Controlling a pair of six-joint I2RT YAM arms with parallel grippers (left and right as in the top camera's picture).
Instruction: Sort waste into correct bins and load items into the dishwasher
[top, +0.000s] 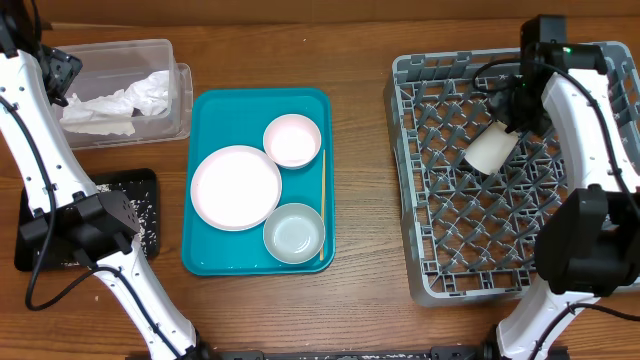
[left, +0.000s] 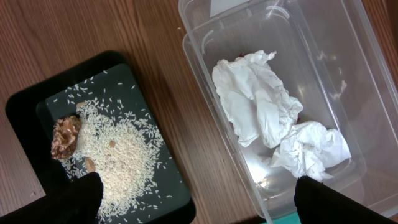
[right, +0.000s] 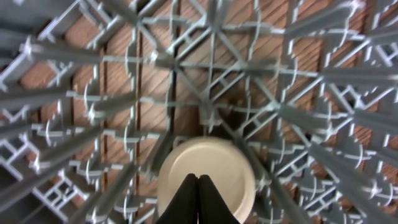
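From overhead, the wooden tabletop (top: 360, 60) carries one clear tub (top: 178, 95) at the far left with crumpled white napkins (top: 120, 100) inside. One black tray (top: 135, 182) in front of it is speckled with rice (top: 140, 208). One teal tray (top: 205, 110) in the middle holds four things: one plate (top: 236, 187), one white bowl (top: 292, 140), one steel-sided bowl (top: 294, 232) and one chopstick (top: 322, 200) along its right edge. One grey rack (top: 440, 240) fills the right side. The right claw (top: 508, 122) holds one cup (top: 492, 148) by its upper end, tilted over the rack's far half. The left claw (top: 60, 75) sits at the tub's left end, and from here I cannot tell how wide it is.

The left wrist view shows the left claw (left: 196, 180) spread wide and gripping nothing, with one finger at each lower corner. Two napkins (left: 255, 102) lie in the tub (left: 348, 81). To their left, the black tray (left: 143, 93) bears a heap of rice (left: 121, 155), one large brown lump (left: 65, 138) at its left edge and two small brown bits.

In the right wrist view, the right claw (right: 198, 186) has its fingers (right: 188, 199) all but pressed together over the white round of the cup (right: 214, 165). The rack (right: 186, 62), with its lattice and pegs, lies behind, blurred.
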